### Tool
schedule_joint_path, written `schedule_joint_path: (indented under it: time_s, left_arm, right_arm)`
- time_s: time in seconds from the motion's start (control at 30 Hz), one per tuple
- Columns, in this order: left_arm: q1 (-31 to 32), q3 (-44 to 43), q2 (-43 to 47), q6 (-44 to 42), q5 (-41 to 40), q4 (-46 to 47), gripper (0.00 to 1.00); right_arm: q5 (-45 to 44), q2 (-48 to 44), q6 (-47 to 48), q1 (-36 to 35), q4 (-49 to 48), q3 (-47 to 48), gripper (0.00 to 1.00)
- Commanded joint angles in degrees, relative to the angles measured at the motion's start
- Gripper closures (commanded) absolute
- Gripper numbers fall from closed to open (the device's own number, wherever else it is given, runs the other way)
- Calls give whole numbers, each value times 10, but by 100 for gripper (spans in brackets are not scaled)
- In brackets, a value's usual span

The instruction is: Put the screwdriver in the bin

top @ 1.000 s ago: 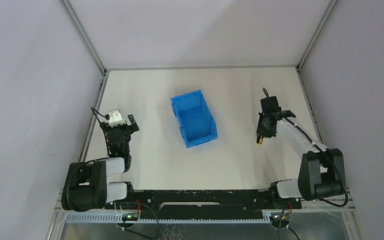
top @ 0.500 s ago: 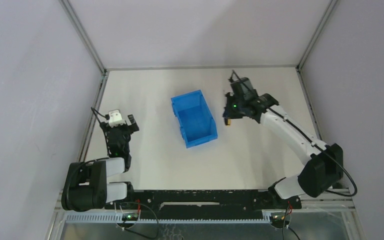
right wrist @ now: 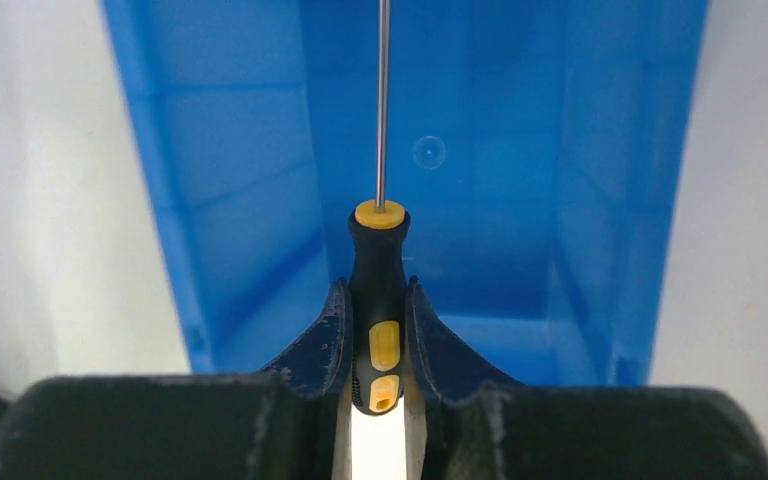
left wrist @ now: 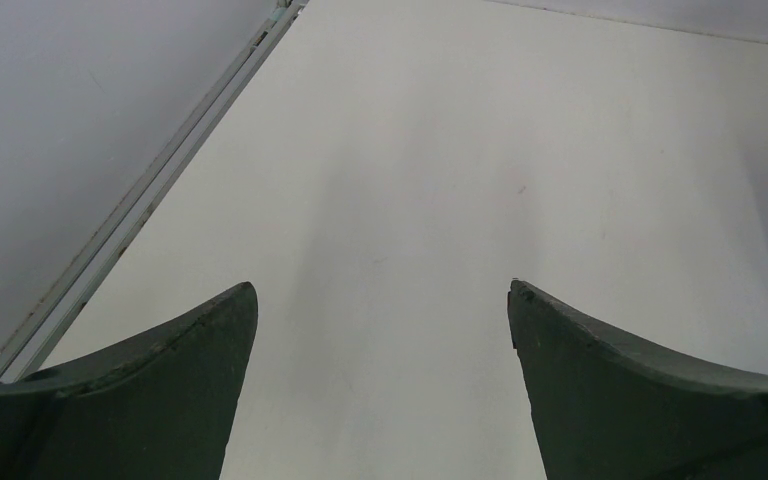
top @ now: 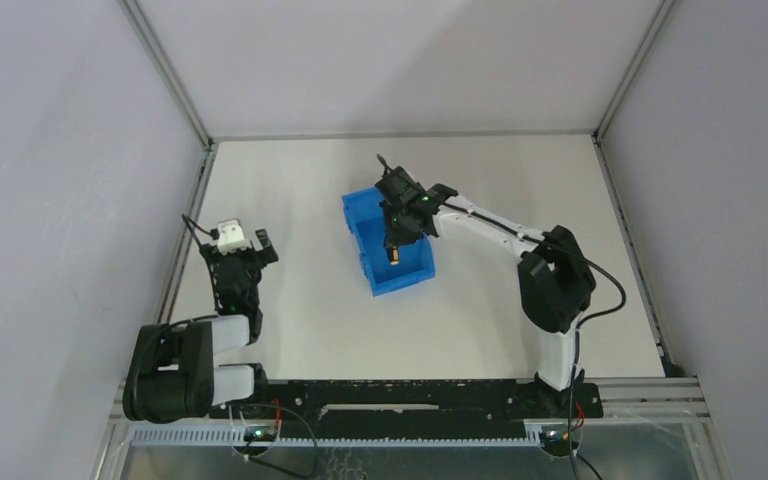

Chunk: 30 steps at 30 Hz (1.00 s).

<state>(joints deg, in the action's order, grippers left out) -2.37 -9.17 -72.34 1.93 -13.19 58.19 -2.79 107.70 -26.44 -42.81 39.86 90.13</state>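
Nearly done: right claw [right wrist: 377,305] clamps the screwdriver [right wrist: 379,255] right over the blue bin [right wrist: 230,200], only the drop is left.

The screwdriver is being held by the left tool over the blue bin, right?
Not quite: it is the right tool that holds the screwdriver over the blue bin, not the left one. The top external view shows the right arm reaching over the bin, while the left tool stands open and empty on its own side.
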Motion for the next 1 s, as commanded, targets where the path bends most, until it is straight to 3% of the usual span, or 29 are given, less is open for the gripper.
schedule_joint_path:
  time_s: [0.0, 0.17, 0.27, 0.47, 0.73, 0.97]
  left_arm:
    - [1, -19, 4, -9, 2, 19, 0]
    - [1, -20, 4, -9, 3, 19, 0]
    - [1, -20, 4, -9, 3, 19, 0]
    - [1, -20, 4, -9, 2, 19, 0]
    - [1, -20, 4, -9, 2, 19, 0]
    - [1, -20, 4, -9, 3, 19, 0]
  right_arm:
    - [-50, 34, -56, -5, -37, 20, 90]
    - [-64, 95, -78, -5, -57, 31, 86]
    - [-62, 114, -83, -6, -67, 32, 72]
    - [-80, 114, -78, -11, -58, 38, 55]
    - [-122, 42, -41, -28, -43, 55, 47]
    - [-193, -77, -19, -30, -44, 7, 38]
